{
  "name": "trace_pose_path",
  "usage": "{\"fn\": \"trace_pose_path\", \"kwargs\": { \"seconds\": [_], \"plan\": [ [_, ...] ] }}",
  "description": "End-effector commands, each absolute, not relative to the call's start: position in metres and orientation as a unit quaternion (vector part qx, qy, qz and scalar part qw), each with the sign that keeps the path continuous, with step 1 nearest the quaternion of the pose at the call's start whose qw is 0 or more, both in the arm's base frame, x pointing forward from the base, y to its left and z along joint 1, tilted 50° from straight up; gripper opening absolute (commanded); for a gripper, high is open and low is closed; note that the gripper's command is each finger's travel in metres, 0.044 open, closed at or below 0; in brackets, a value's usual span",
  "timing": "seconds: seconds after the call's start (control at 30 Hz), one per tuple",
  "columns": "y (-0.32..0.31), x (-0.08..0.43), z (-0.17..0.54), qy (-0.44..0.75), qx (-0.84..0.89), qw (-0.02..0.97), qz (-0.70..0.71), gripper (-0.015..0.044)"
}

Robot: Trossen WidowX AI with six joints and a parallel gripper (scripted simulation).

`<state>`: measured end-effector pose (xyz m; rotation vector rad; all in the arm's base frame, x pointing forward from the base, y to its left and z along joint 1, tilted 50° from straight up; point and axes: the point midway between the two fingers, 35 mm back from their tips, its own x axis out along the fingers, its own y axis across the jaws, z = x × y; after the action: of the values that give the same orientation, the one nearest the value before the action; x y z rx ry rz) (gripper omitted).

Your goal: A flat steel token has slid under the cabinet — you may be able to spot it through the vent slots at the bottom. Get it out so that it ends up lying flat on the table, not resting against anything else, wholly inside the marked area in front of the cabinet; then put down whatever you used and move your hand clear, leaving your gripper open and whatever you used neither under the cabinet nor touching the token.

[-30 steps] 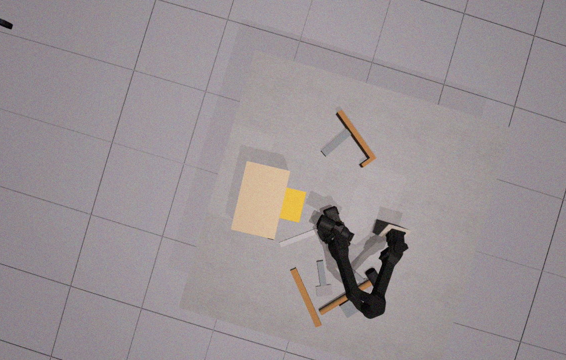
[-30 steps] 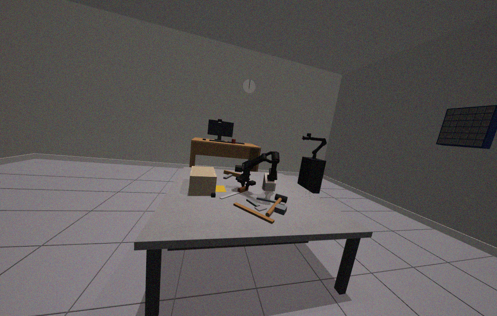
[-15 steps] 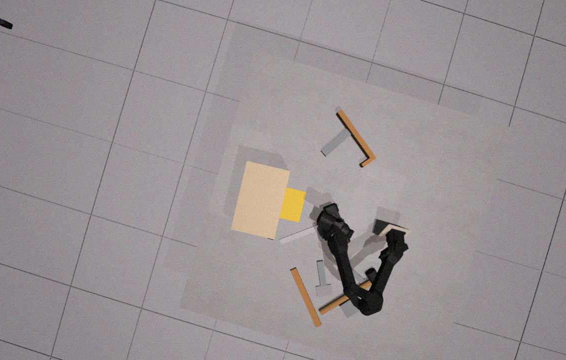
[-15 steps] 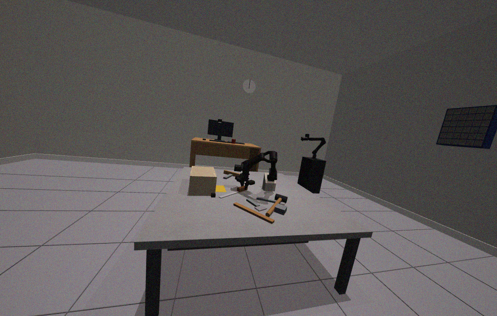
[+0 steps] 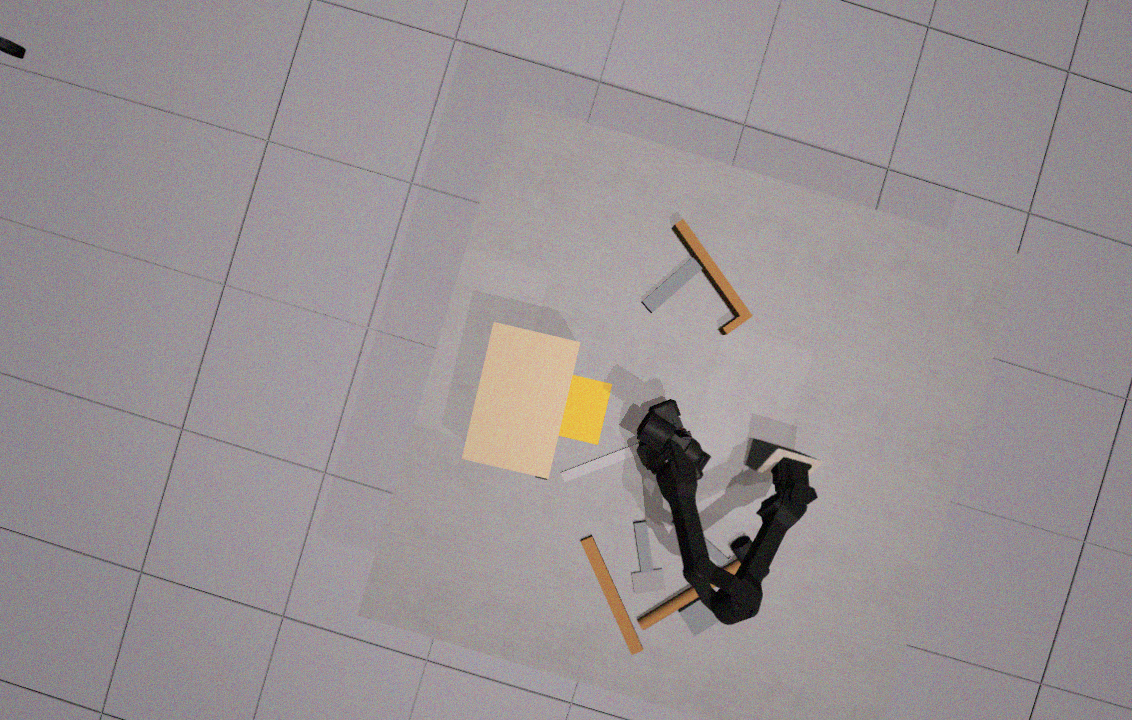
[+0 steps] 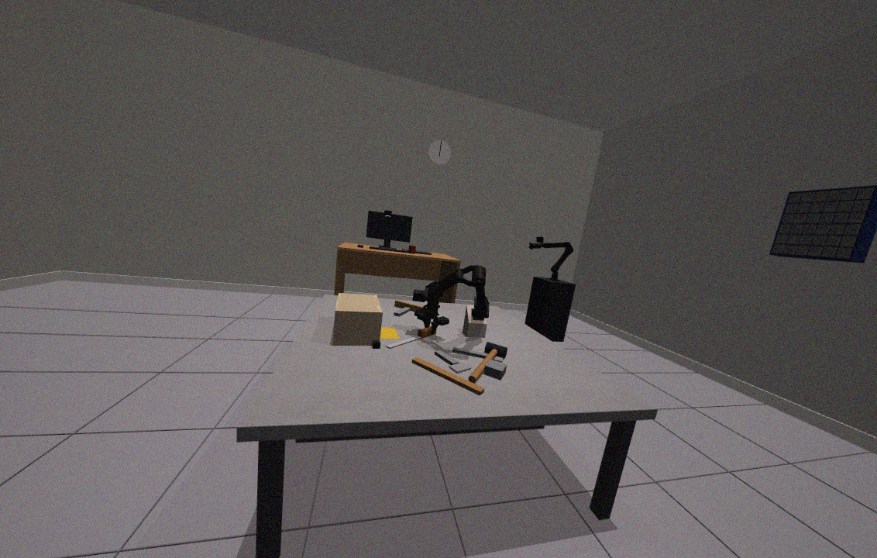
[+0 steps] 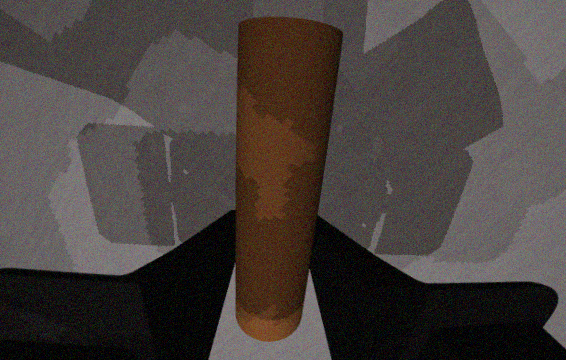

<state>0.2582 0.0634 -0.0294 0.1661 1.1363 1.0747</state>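
Observation:
The beige cabinet (image 5: pixel 521 400) (image 6: pixel 357 320) stands on the table. The yellow marked area (image 5: pixel 585 410) (image 6: pixel 389 333) lies against its front; a corner of it shows at the top right of the wrist view. My gripper (image 6: pixel 428 328) (image 7: pixel 273 220) is shut on the round brown handle (image 7: pixel 283 150) (image 6: pixel 425 332) of a tool. The tool's long, flat grey blade (image 5: pixel 595 462) (image 6: pixel 404 342) reaches toward the cabinet's near front corner, outside the yellow area, with its tip short of the cabinet. The steel token is not visible. The blade's handle end is hidden under my hand in the overhead view.
A wooden bar (image 5: pixel 611 594) (image 6: pixel 447 376), an orange-handled mallet (image 5: pixel 668 608) (image 6: pixel 483 365) and a grey T-shaped piece (image 5: pixel 642 550) lie near my arm. An orange hooked stick (image 5: pixel 711 268) and a grey bar (image 5: pixel 670 284) lie on the far side. A small black block (image 6: pixel 376 344) sits by the cabinet.

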Motion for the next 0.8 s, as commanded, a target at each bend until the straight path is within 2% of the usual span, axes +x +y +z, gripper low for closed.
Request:
{"fn": "trace_pose_path", "kwargs": {
  "seconds": [0.0,0.77],
  "plan": [
    [0.058,0.261,-0.033,0.511,0.076,0.709,0.48,0.0],
    [0.045,0.262,-0.047,0.511,0.075,0.709,0.48,0.0]
  ]
}}
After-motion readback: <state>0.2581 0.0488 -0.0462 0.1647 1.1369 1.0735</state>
